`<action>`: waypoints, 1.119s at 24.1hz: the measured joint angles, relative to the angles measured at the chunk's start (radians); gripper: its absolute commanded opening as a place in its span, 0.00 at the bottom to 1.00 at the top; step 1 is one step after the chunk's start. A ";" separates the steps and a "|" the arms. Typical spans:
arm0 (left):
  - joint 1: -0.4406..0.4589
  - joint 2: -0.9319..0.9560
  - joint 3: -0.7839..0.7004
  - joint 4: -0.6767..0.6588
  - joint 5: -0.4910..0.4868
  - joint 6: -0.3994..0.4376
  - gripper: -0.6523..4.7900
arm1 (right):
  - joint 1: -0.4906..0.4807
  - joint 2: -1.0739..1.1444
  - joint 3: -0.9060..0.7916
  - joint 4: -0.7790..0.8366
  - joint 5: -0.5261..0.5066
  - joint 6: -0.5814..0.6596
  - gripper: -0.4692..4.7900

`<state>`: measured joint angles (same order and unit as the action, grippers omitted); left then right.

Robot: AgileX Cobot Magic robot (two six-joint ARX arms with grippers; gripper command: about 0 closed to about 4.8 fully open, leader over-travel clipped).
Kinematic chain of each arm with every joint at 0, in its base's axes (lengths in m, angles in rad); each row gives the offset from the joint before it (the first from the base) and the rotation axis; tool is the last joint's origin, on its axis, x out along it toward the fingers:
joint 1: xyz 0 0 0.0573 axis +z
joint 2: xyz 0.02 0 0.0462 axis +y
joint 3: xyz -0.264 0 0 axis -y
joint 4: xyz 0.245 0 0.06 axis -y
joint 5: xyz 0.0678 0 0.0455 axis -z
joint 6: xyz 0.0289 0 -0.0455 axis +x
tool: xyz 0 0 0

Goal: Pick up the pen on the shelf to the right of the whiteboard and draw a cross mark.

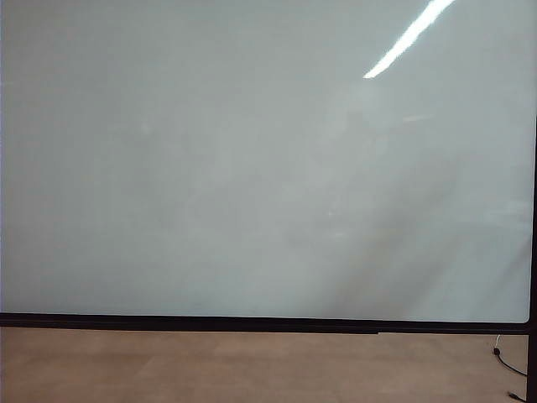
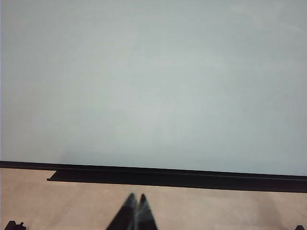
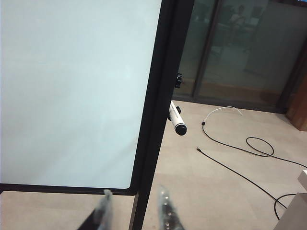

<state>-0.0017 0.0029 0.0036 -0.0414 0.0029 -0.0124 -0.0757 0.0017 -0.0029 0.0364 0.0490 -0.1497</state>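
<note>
Cut off by every view's edges — the large glossy white whiteboard (image 1: 252, 168) with thin black frame. Half hidden behind that frame's right edge — the slim white pen (image 3: 176, 120) with dark cap. Blurred, clipped low beside the frame: left gripper (image 2: 135, 197), right gripper (image 3: 136, 194).

A light wood-look floor (image 1: 252, 365) runs under everything, pale tan with faint plank seams. Thin black cables (image 3: 240, 158) and a white cable (image 3: 223, 111) lie loosely across it on the right side, and the corner of a pale box (image 3: 302, 179) shows at the edge there. Behind stands a wall of dark-framed glass panels (image 3: 240, 48) with dim reflections, and a bright streak of ceiling light (image 1: 411, 35) glares across the upper right.
</note>
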 measured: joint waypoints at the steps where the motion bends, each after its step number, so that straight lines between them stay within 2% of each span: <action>1: 0.000 0.000 0.000 0.000 0.000 0.000 0.11 | 0.000 0.000 0.000 0.000 0.000 0.000 0.33; 27: 0.000 0.000 0.000 0.000 0.000 0.000 0.11 | 0.000 0.000 0.000 0.029 -0.005 0.018 0.33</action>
<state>-0.0017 0.0029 0.0036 -0.0414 0.0032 -0.0120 -0.0753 0.0013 -0.0029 0.0650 0.0437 -0.1314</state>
